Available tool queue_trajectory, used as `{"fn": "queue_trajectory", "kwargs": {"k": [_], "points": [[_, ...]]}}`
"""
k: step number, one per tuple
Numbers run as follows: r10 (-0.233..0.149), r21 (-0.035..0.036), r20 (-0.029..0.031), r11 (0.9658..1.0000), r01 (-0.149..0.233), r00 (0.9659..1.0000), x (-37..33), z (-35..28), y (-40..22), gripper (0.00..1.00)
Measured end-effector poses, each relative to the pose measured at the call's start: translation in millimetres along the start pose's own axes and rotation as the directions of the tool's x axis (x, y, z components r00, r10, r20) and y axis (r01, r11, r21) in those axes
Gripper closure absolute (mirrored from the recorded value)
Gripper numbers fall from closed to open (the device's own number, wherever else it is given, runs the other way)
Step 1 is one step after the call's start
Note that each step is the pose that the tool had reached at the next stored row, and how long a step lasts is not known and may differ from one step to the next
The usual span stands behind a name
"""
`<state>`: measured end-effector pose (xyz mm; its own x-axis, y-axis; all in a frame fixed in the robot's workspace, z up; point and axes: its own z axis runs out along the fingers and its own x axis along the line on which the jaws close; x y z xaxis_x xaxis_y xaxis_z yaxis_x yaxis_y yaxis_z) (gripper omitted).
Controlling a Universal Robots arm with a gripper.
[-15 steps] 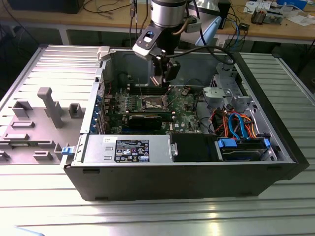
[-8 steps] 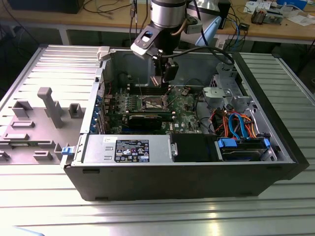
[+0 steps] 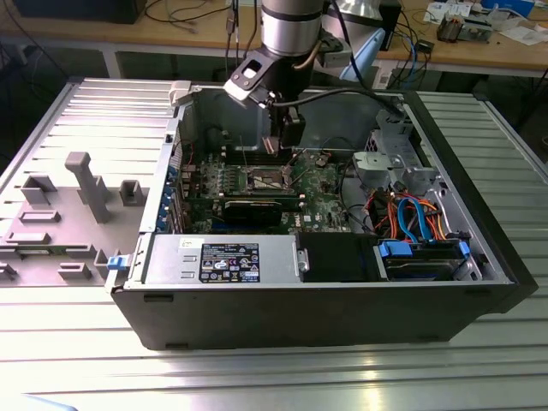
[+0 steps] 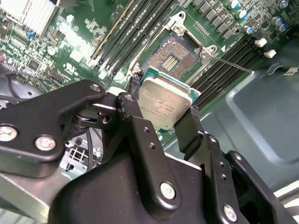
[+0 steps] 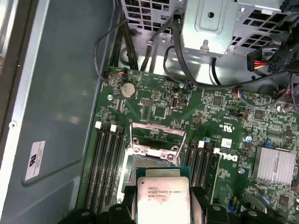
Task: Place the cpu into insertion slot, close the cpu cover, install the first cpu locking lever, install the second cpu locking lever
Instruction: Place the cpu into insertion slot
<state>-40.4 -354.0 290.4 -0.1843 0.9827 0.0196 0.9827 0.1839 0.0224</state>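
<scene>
Your jaws clamped on cpu [image 4: 163, 105] by two opposite edges, insertion slot [image 4: 170, 58] uncovered just beyond jaws, cpu apart from it

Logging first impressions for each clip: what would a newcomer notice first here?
The claw gripping the cpu by its edges, silver top showing, in both wrist views. Close by lies the open socket on the green board. In the exterior view, the arm reaches down into an opened computer case.
</scene>
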Motion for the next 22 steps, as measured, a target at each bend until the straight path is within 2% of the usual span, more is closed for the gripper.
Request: {"fn": "queue_trajectory", "kwargs": {"k": [6,11,13,17,22], "points": [[0.051,-0.0009,0.0013,0.9987,-0.051,0.9987,-0.1,6.8,-0.5,0.45],[0.100,-0.0020,0.0023,0.9950,-0.100,0.9950,-0.1,12.9,-0.8,0.45],[0.126,-0.0025,0.0029,0.9921,-0.126,0.9921,0.2,17.0,-1.5,0.45],[0.145,-0.0029,0.0033,0.9894,-0.145,0.9894,1.4,22.1,-3.2,0.45],[0.151,-0.0032,0.0034,0.9885,-0.151,0.9885,10.0,28.0,-3.9,0.45]]}}
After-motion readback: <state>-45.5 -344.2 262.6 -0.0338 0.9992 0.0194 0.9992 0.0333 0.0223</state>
